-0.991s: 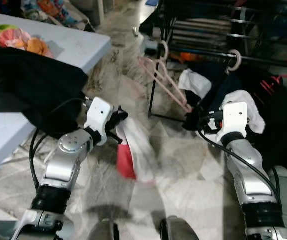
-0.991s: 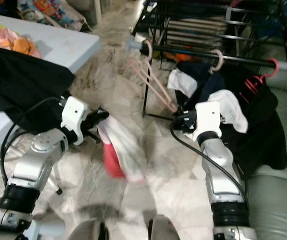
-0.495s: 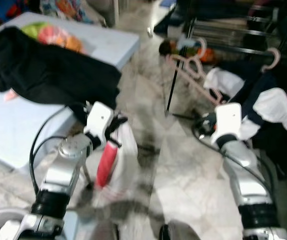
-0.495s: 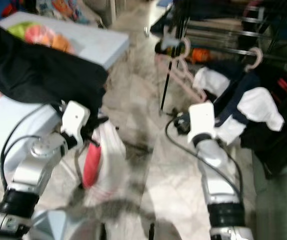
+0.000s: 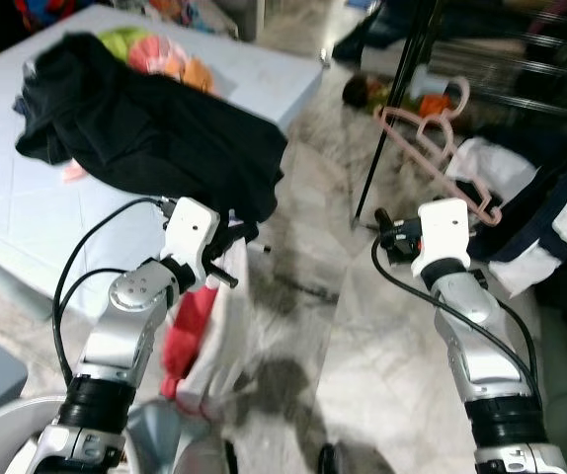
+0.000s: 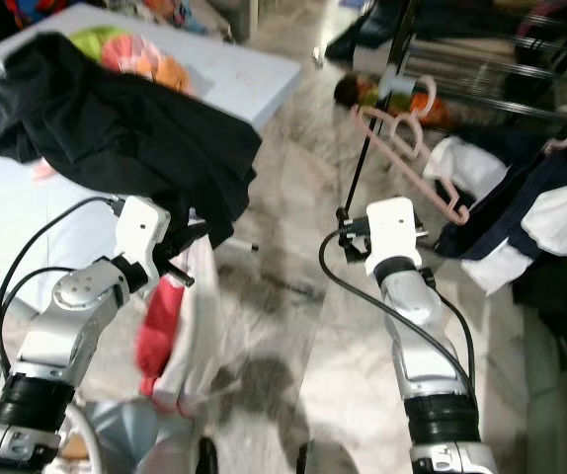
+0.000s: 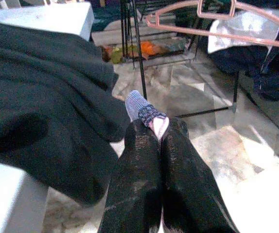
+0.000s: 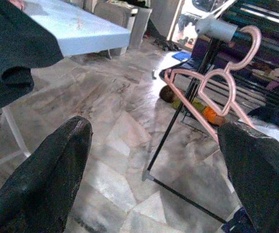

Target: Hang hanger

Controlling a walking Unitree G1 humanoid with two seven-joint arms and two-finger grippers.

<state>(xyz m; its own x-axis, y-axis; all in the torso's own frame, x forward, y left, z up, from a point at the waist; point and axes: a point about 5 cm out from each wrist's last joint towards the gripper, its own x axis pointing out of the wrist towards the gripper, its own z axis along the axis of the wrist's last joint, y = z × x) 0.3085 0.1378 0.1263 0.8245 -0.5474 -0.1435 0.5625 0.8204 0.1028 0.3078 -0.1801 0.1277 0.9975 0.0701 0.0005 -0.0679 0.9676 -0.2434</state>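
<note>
Beside the drying rack, one claw full and one empty.

The left gripper point(image 5: 232, 259) is clamped tight on a limp red-and-white cloth point(image 5: 202, 331) that dangles towards the floor, its fingers pinched together on a striped hem in the wrist view. The right gripper point(image 8: 156, 165) is spread wide with nothing between its fingers, hovering low, near the rack's leg. The pink hangers point(image 5: 432, 138) dangle by their hooks from the end of the rack rail point(image 8: 216, 28), above and beyond that open claw. They look light, thin and stiff, likely to swing or slide off at a nudge, so I'd take one at the neck just under the hook. Crowding it: white and dark clothes point(image 5: 530, 212) draped on the rack to the right, a black garment point(image 5: 145, 133) heaped on the pale table point(image 5: 283, 84) to the left.
</note>
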